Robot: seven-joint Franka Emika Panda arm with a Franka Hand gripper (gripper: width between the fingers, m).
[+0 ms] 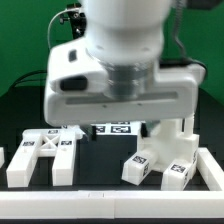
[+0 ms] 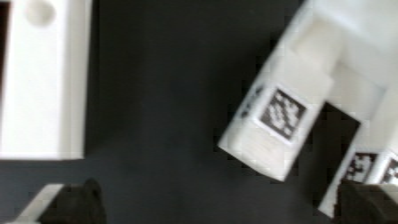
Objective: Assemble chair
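Note:
White chair parts with black-and-white tags lie on the black table. In the exterior view a cross-braced white part [image 1: 45, 155] lies at the left, and two chunky white pieces [image 1: 137, 168] [image 1: 178, 172] lie at the right below a taller white part [image 1: 172, 138]. The arm's white hand [image 1: 120, 95] hangs over the middle and its dark fingertips show below it. In the wrist view my gripper [image 2: 217, 210] is open and empty over bare black table. A tagged white part [image 2: 285, 110] lies beside one finger [image 2: 365, 205]. A long white bar [image 2: 45, 80] lies on the other side.
The marker board [image 1: 115, 128] lies flat behind the parts in the middle. A white raised border runs along the table's front [image 1: 110, 208] and the exterior view's right [image 1: 212, 170]. Dark equipment stands behind the arm.

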